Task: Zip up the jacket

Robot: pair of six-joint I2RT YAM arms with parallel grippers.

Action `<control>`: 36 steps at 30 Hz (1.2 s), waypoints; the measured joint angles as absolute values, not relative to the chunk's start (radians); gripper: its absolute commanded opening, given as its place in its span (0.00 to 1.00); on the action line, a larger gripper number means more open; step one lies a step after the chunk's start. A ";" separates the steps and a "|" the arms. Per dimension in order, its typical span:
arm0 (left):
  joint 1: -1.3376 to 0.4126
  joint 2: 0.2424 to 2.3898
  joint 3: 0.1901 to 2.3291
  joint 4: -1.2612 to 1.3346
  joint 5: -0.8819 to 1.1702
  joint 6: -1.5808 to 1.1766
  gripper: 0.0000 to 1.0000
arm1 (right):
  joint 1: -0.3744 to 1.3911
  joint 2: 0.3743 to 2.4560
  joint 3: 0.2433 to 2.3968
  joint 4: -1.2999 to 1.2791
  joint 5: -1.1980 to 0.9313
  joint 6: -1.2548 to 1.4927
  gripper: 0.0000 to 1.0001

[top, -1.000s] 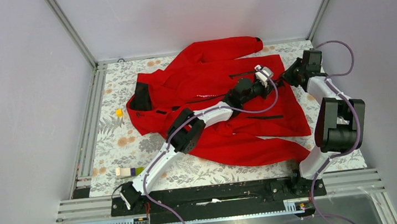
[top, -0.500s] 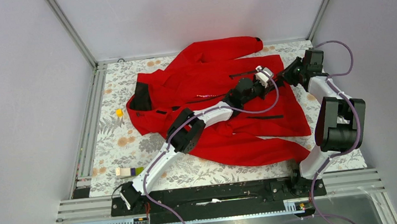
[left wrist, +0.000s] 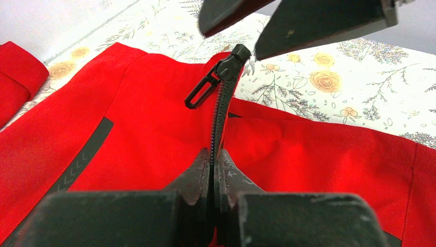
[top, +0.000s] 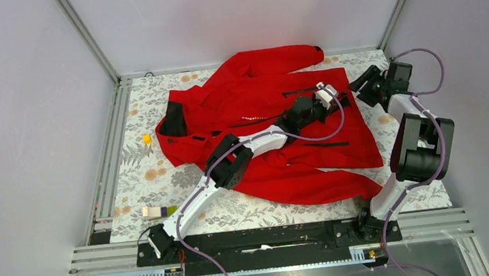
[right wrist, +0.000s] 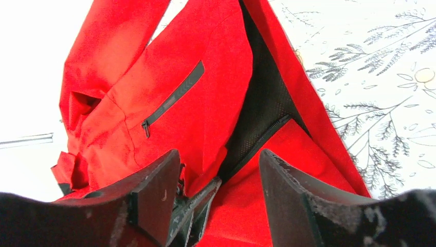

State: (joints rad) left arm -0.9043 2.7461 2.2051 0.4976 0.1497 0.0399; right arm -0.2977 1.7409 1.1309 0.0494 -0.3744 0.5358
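The red jacket [top: 258,102] lies spread on the flowered table, collar to the left, hem to the right. My left gripper [top: 338,101] is at the hem end. In the left wrist view it [left wrist: 213,165] is shut on the dark front zipper [left wrist: 220,118] just below the slider [left wrist: 234,55], whose pull tab [left wrist: 199,91] hangs to the left. My right gripper [top: 362,88] is open just beyond the hem, its fingers [left wrist: 319,20] apart above the slider. In the right wrist view it [right wrist: 218,193] is open and empty over the red cloth, with a pocket zipper [right wrist: 172,100] and black lining [right wrist: 262,113] ahead.
A small yellow block [top: 147,138] lies left of the collar. A small multicoloured block [top: 157,211] lies near the front left corner. Grey walls and metal rails [top: 109,152] enclose the flowered table [top: 143,183].
My right gripper has drawn back to the right, away from the hem and my left gripper. The left arm and the jacket have hardly moved.
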 measured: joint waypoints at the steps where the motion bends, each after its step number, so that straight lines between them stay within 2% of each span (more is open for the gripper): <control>1: -0.904 2.746 2.205 0.495 0.150 0.036 0.00 | -0.308 1.736 1.119 0.066 -0.390 0.535 0.69; 3: -0.904 2.746 2.205 0.491 0.152 0.033 0.00 | -0.333 1.720 1.088 0.101 -0.426 0.535 0.74; 5: -0.904 2.746 2.205 0.488 0.153 0.029 0.00 | -0.345 1.709 1.071 0.119 -0.445 0.546 0.86; 7: -0.904 2.746 2.205 0.486 0.152 0.028 0.00 | -0.341 1.697 1.054 0.130 -0.443 0.573 0.89; 10: -0.904 2.746 2.205 0.485 0.152 0.028 0.00 | -0.313 1.674 1.031 0.122 -0.400 0.607 0.85; 14: -0.904 2.746 2.206 0.479 0.152 0.027 0.00 | -0.247 1.644 1.028 0.088 -0.309 0.634 0.72; 21: -0.904 2.746 2.206 0.471 0.152 0.026 0.00 | -0.176 1.631 1.029 0.034 -0.191 0.652 0.61; 25: -0.904 2.746 2.210 0.464 0.152 0.026 0.00 | -0.170 1.639 1.031 0.027 -0.162 0.661 0.42; 28: -0.904 2.746 2.216 0.458 0.154 0.026 0.00 | -0.170 1.668 1.047 0.029 -0.149 0.669 0.07; 29: -0.904 2.746 2.217 0.453 0.154 0.026 0.00 | -0.170 1.685 1.057 0.033 -0.149 0.667 0.00; 30: -0.904 2.746 2.217 0.448 0.154 0.026 0.01 | -0.170 1.702 1.068 0.035 -0.152 0.662 0.00; 31: -0.904 2.746 2.217 0.442 0.154 0.026 0.10 | -0.170 1.720 1.082 0.035 -0.161 0.652 0.00; 32: -0.904 2.746 2.217 0.435 0.154 0.026 0.24 | -0.170 1.735 1.094 0.033 -0.173 0.638 0.00; 33: -0.904 2.746 2.217 0.427 0.154 0.025 0.44 | -0.170 1.751 1.110 0.033 -0.189 0.621 0.00; 34: -0.903 2.743 2.213 0.422 0.157 0.026 0.53 | -0.170 1.765 1.124 0.036 -0.204 0.603 0.00; 36: -0.894 2.719 2.176 0.408 0.173 0.017 0.64 | -0.170 1.787 1.145 0.070 -0.258 0.555 0.00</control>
